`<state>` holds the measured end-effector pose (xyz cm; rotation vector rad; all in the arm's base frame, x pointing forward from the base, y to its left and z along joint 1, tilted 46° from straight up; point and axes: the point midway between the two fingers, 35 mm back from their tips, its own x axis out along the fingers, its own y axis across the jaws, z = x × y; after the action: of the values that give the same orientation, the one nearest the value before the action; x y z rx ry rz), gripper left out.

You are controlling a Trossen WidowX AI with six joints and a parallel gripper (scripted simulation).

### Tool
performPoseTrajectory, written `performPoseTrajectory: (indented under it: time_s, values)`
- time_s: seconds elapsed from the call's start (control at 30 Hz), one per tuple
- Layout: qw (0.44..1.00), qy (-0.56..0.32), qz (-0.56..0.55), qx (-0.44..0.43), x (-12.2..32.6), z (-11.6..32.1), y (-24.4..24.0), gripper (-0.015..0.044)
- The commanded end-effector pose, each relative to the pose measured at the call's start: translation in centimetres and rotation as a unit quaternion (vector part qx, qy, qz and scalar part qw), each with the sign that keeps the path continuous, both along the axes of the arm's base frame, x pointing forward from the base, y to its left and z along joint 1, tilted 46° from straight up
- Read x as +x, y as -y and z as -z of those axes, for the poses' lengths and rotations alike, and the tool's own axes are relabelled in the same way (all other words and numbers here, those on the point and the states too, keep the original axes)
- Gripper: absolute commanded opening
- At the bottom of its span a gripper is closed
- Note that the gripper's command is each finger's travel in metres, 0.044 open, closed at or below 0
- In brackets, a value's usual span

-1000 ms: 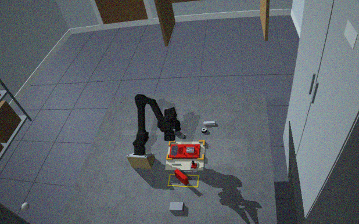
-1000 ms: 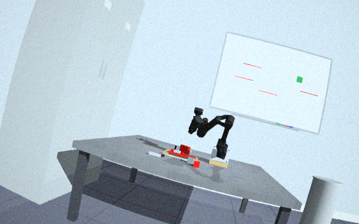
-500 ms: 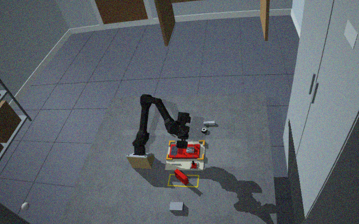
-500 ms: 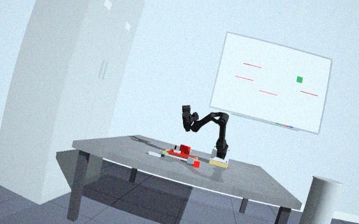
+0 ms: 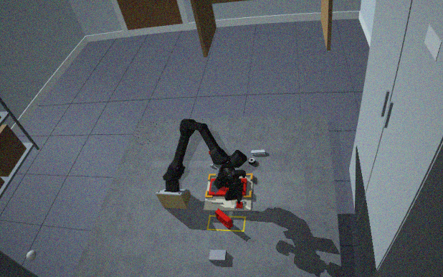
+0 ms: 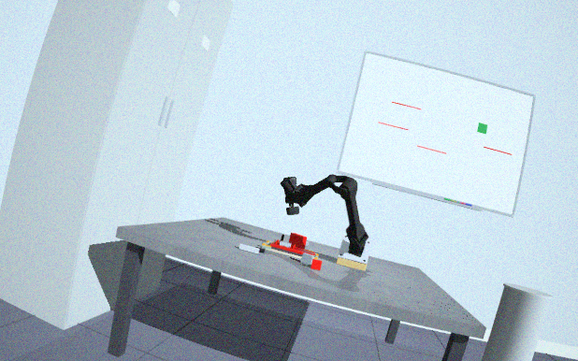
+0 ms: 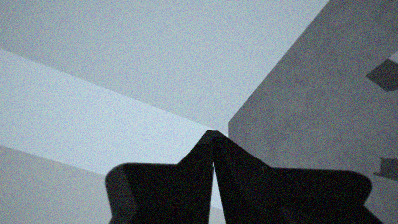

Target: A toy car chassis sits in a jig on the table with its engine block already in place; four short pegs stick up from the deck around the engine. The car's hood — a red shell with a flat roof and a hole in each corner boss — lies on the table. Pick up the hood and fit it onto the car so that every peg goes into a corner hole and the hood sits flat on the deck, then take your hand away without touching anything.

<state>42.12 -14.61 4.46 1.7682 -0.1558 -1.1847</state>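
The red hood (image 5: 224,219) (image 6: 298,240) stands on edge, lying diagonally across the yellow outlined rectangle (image 5: 226,230) beside the jig. The red chassis (image 5: 218,192) sits in the jig with orange corners (image 5: 250,176). The arm covers much of the chassis in the top view, and the engine block and pegs cannot be made out there. My gripper (image 7: 211,135) is shut, its fingertips together with nothing between them. It is high above the table, over the chassis area in the top view, apart from the hood. The wrist view shows neither hood nor chassis.
A pale block (image 5: 258,152) (image 6: 249,249) and a small black-and-white round part (image 5: 251,161) lie beyond the jig. A small red part (image 5: 239,205) is on the pale board by the jig. A white box (image 5: 217,255) stands past the yellow rectangle. A red block (image 6: 316,265) stands near the jig.
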Motion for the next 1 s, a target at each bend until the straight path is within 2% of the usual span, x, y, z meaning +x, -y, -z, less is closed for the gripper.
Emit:
performPoseTrajectory:
  time_s: [0.0, 0.13, 0.27, 0.33, 0.43, 0.97]
  values:
    - [0.948, -0.112, 0.085, 0.285, -2.8, 7.7, -2.4, 0.0000]
    - [0.857, -0.178, 0.190, 0.444, -5.5, 9.5, -4.8, 0.0000]
    - [0.695, -0.246, 0.340, 0.584, -8.0, 8.8, -7.6, 0.0000]
    - [0.611, -0.256, 0.402, 0.632, -7.9, 8.0, -8.3, 0.0000]
    - [0.540, -0.286, 0.454, 0.648, -8.8, 6.9, -9.1, 0.0000]
    - [0.533, -0.288, 0.459, 0.650, -8.8, 6.8, -9.1, 0.0000]
